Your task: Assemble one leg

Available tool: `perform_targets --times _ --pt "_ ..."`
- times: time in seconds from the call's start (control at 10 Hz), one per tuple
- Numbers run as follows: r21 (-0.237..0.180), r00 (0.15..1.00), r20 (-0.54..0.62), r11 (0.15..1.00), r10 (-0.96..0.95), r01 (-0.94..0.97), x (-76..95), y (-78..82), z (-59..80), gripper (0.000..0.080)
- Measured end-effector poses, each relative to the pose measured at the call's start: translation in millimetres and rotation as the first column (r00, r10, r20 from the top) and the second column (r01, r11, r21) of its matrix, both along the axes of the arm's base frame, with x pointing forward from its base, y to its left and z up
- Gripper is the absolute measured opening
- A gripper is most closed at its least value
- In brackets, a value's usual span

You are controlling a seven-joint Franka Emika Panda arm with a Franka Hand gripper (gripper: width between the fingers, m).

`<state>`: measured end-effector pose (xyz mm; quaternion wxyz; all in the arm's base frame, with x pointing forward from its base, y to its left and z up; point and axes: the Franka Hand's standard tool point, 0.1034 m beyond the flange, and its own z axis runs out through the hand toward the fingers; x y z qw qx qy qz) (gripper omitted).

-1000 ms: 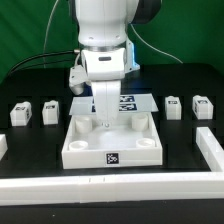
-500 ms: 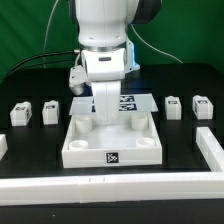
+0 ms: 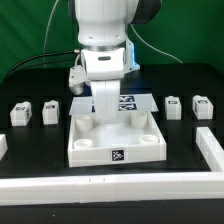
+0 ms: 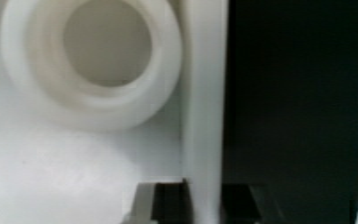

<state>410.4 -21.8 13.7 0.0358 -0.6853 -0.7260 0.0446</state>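
Four small white legs with marker tags stand apart on the black table: two at the exterior view's left (image 3: 20,113) (image 3: 50,110) and two at its right (image 3: 173,105) (image 3: 201,106). The large white square tray (image 3: 140,148) with round corner sockets lies in the middle. My gripper (image 3: 105,120) is down at the tray's far wall. In the wrist view the gripper (image 4: 201,202) has its two dark fingers (image 4: 160,205) on either side of the tray's thin wall (image 4: 202,120), shut on it, next to a round socket (image 4: 91,60). No leg is held.
The marker board (image 3: 138,102) lies flat behind the tray. White rails border the table at the exterior view's right (image 3: 212,150), at its left (image 3: 3,146) and along the front (image 3: 110,183). Cables hang behind the arm.
The tray has slid a little toward the exterior view's right with the gripper on its wall; its front tag sits further right. The legs have not moved.
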Motion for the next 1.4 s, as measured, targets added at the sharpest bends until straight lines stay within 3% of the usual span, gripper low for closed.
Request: perform_targets --times 0.5,1.1,1.4 --pt "0.000 1.000 0.002 1.000 -0.006 0.006 1.4 1.8 0.1 0.0065" --pt "0.018 0.998 0.059 1.000 -0.011 0.010 48.9 60.0 -0.2 0.0065" --pt "0.021 0.997 0.068 0.999 -0.038 0.036 59.9 69.7 -0.1 0.0065"
